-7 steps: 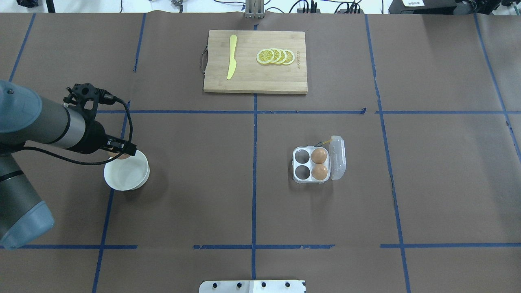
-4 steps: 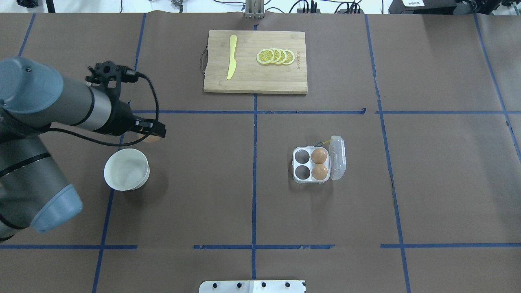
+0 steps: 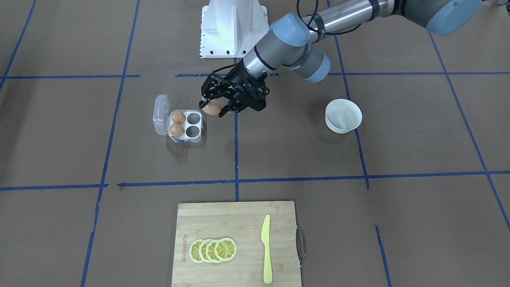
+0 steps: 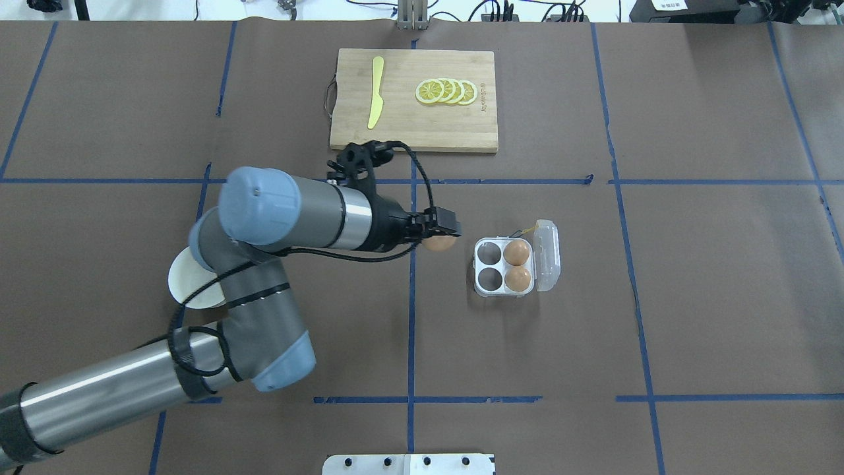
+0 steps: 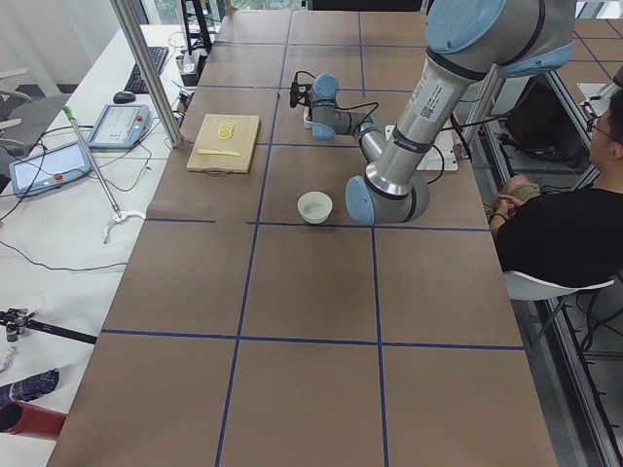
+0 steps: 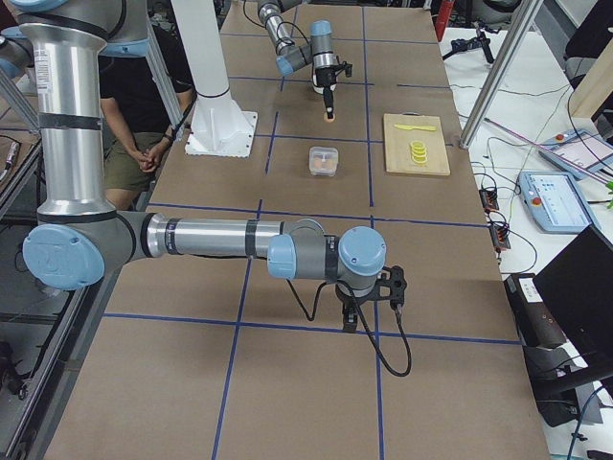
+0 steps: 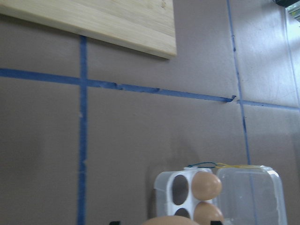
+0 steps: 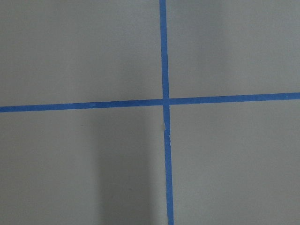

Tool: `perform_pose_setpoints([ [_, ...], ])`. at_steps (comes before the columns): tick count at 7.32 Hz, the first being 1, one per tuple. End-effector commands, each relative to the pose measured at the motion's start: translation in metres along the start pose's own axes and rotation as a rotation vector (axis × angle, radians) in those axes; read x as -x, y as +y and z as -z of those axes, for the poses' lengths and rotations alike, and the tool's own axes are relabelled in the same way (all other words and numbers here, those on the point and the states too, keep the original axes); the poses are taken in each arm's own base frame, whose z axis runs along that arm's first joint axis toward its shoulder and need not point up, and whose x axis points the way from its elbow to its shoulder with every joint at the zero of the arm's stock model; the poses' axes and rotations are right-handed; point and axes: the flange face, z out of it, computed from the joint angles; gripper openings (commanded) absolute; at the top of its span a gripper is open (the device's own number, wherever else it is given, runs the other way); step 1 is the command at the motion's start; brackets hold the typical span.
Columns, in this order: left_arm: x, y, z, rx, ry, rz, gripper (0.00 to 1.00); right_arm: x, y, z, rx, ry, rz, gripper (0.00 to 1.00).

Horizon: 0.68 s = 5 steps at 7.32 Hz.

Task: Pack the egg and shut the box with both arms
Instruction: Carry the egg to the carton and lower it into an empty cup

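Observation:
My left gripper [image 4: 440, 239] is shut on a light-brown egg [image 4: 438, 243] and holds it above the table just left of the box [image 4: 489, 267]. In the front view the held egg [image 3: 212, 107] hangs beside the box [image 3: 194, 118]. The clear box is open, with its lid [image 4: 547, 256] folded out to the right. Two brown eggs [image 4: 517, 253] fill its right cups; the two left cups are empty. The left wrist view shows the egg's top [image 7: 171, 221] and the box [image 7: 180, 187] ahead. My right gripper [image 6: 351, 321] shows in the right side view; I cannot tell whether it is open or shut.
A white bowl [image 3: 343, 115] stands to the robot's left, partly under the left arm in the overhead view. A wooden cutting board [image 4: 414, 128] with lemon slices [image 4: 447, 91] and a yellow knife [image 4: 376, 92] lies at the far side. The white pedestal [image 3: 233, 24] is at the robot's base.
My left gripper has carried the egg to the right, from beside the bowl to just left of the box. The box has not moved.

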Motion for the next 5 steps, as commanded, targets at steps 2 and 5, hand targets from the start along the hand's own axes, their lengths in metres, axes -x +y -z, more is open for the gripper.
perform_pose_setpoints([
  [2,-0.014,0.007,-0.056,-0.018,-0.027,0.01,0.0,-0.001,0.001,-0.001,0.002,-0.003,-0.003,1.0],
  [5,-0.013,0.008,-0.059,-0.024,-0.029,0.01,0.02,0.0,0.002,-0.002,0.006,-0.026,-0.005,1.0],
])
